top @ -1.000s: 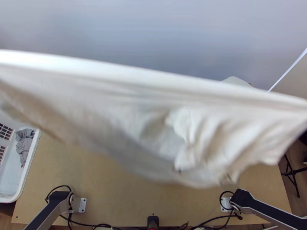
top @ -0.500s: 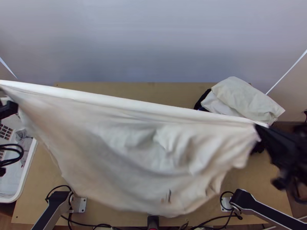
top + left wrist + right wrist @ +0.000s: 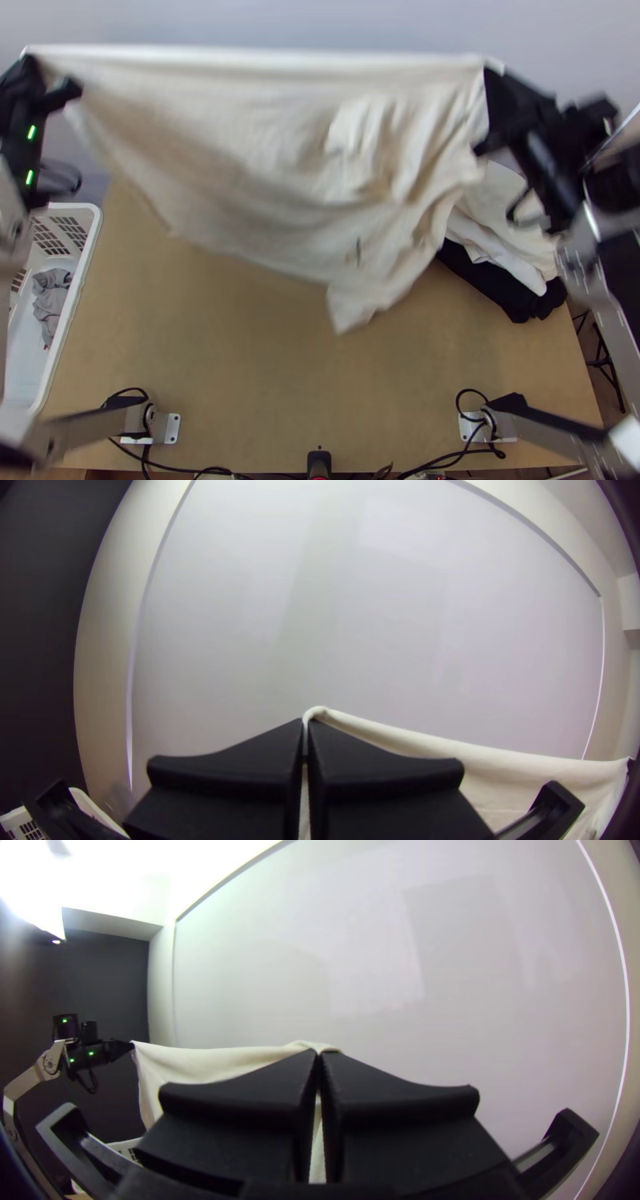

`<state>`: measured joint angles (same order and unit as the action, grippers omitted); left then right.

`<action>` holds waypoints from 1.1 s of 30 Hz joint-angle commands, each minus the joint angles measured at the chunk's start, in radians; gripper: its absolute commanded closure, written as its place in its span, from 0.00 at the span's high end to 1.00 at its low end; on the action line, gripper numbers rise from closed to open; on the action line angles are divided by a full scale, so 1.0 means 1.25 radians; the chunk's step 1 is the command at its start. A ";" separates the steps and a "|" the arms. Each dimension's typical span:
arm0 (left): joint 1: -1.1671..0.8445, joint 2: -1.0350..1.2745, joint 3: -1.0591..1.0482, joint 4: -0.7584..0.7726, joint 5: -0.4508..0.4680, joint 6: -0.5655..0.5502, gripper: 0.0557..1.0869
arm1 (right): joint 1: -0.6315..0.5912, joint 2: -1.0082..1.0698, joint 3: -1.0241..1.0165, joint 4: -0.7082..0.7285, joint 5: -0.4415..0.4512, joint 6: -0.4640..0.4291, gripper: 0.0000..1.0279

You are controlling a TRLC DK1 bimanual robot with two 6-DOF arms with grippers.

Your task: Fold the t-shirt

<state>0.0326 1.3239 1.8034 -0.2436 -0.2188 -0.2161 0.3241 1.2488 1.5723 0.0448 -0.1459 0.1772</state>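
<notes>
Cream t-shirt [image 3: 240, 136] held up, dark mark [image 3: 358, 251], left gripper [image 3: 29, 61], right gripper [image 3: 491, 72], both jaws closed on cloth

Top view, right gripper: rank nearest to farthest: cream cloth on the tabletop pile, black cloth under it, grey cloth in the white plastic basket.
From the right gripper:
1. Cream cloth: right side, atop the pile
2. Black cloth: right side, beneath
3. Grey cloth: far left, inside the basket

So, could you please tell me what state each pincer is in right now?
Left pincer: closed, holding one upper end of the t-shirt.
Right pincer: closed, holding the other upper end.
</notes>
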 commanded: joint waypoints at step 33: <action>-0.006 -0.422 -0.009 -0.136 0.025 -0.129 0.03 | -0.139 -0.297 0.363 -0.426 -0.200 0.226 0.03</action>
<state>0.0219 0.9287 1.8668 -0.4423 -0.1875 -0.3824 0.1093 0.9775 2.0342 -0.4564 -0.3824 0.4568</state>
